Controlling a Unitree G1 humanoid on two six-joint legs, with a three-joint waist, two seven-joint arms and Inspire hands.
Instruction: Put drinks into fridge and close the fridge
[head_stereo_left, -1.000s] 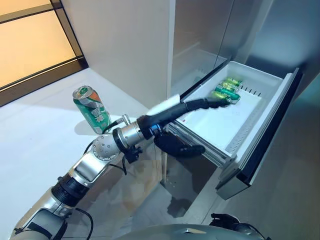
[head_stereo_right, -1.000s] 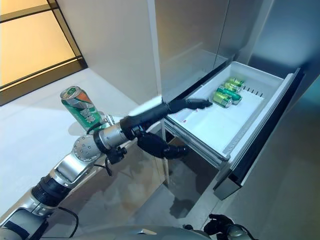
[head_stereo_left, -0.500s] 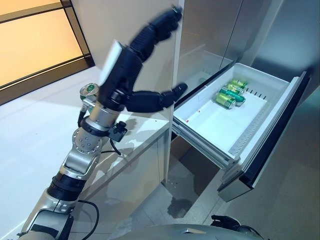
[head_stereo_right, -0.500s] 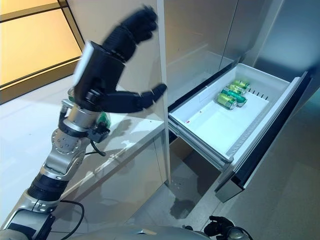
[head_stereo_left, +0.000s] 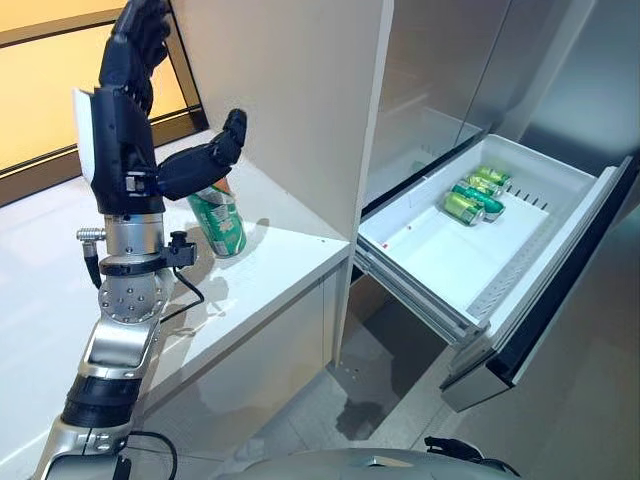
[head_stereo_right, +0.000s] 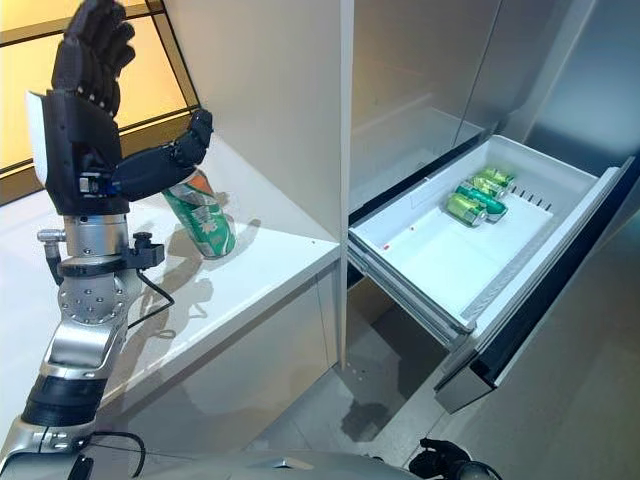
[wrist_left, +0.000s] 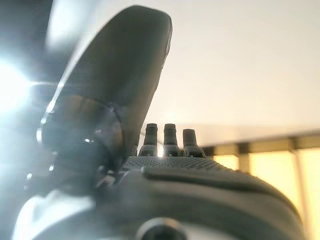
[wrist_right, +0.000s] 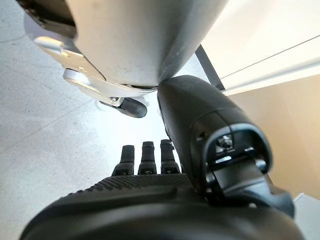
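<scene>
A green drink can (head_stereo_left: 220, 222) stands upright on the white counter (head_stereo_left: 275, 275), close to the tall cabinet wall. My left hand (head_stereo_left: 125, 125) is raised above and in front of the can, fingers straight up and thumb (head_stereo_left: 205, 162) stretched over the can's top, holding nothing. The left wrist view shows the same open hand (wrist_left: 200, 190) against the wall. To the right, the fridge drawer (head_stereo_left: 430, 255) is pulled out, with a cluster of green cans (head_stereo_left: 472, 196) lying in its far corner. My right hand (wrist_right: 150, 205) hangs low over the floor, fingers straight and empty.
The drawer's dark front panel (head_stereo_left: 560, 285) juts into the aisle at the right. The pale cabinet side (head_stereo_left: 290, 90) rises between counter and fridge. An orange-lit window (head_stereo_left: 40, 90) runs behind the counter. Grey floor (head_stereo_left: 350, 380) lies below the drawer.
My left hand has pulled out of the drawer and swung up and left over the counter, empty. The can on the counter stays put. The camera view has shifted.
</scene>
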